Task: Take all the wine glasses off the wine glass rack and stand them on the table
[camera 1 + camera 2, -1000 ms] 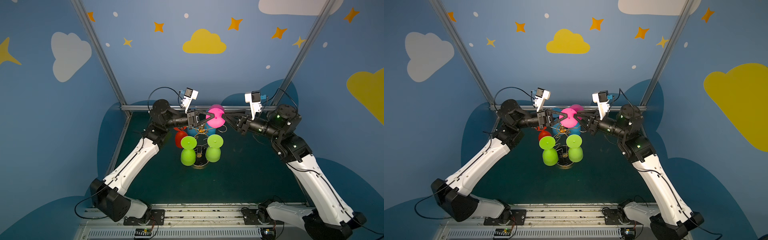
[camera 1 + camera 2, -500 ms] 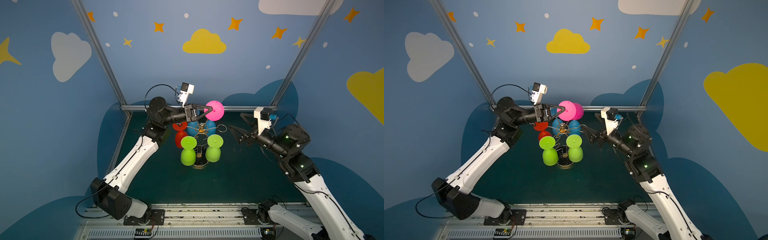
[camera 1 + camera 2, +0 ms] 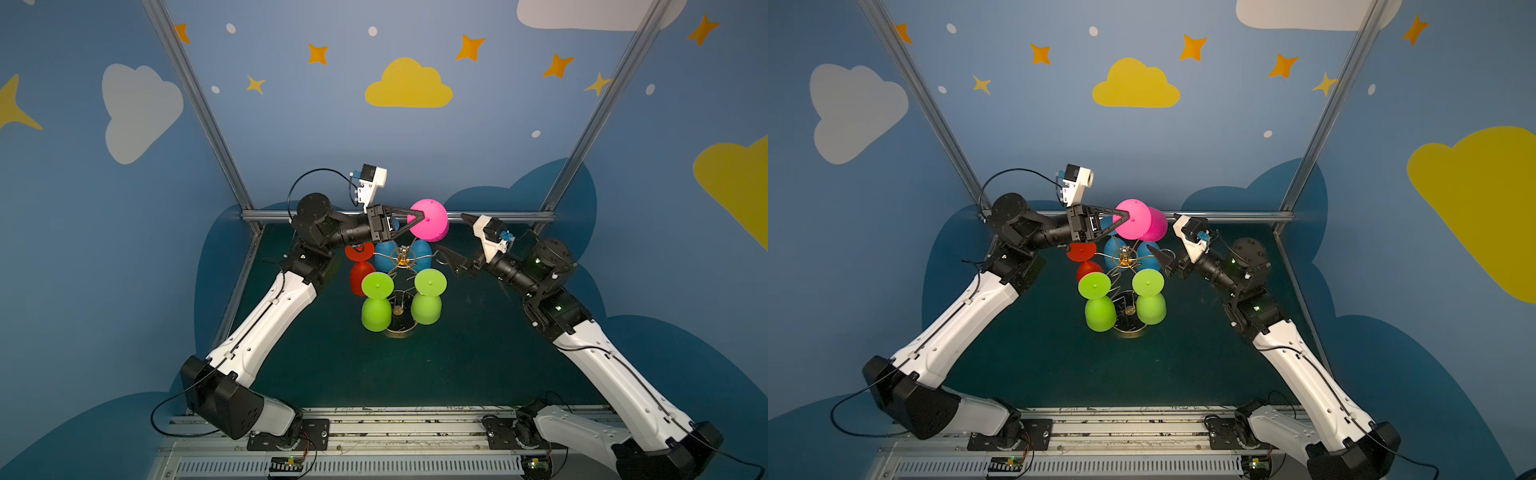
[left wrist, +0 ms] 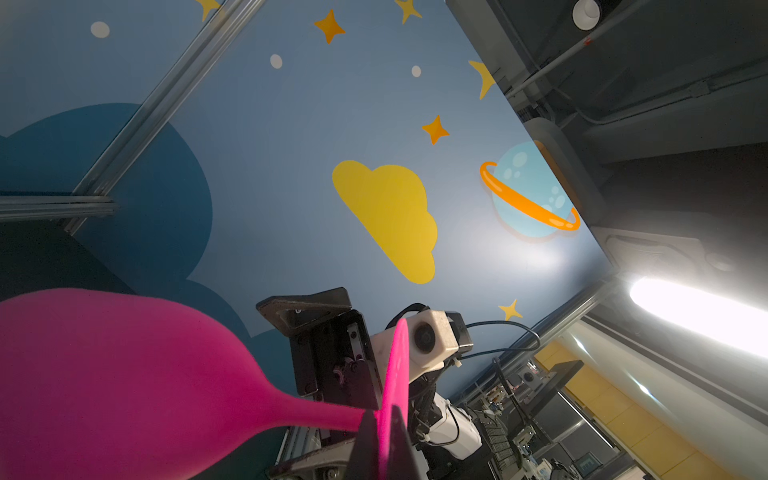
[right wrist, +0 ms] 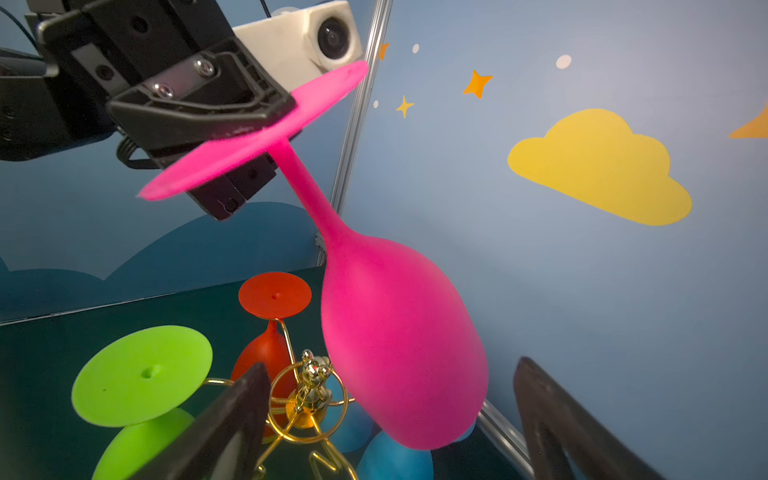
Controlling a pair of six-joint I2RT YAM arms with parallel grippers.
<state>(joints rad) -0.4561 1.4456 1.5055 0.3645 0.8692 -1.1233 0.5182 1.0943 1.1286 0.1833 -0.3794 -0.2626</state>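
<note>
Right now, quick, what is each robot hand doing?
Left gripper: closed, holding the pink wine glass by its round foot.
Right gripper: open, holding nothing.

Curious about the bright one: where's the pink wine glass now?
In both top views the pink wine glass hangs near the centre, above the blue glasses on the gold rack, its foot clamped in the left jaws.

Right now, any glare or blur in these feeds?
Left wrist view: light strip blown out, glare on the wall; pink wine glass soft up close. Right wrist view: glass foot edge smeared, right tool dark and blurred. Both top views: sharp, evenly lit.
</note>
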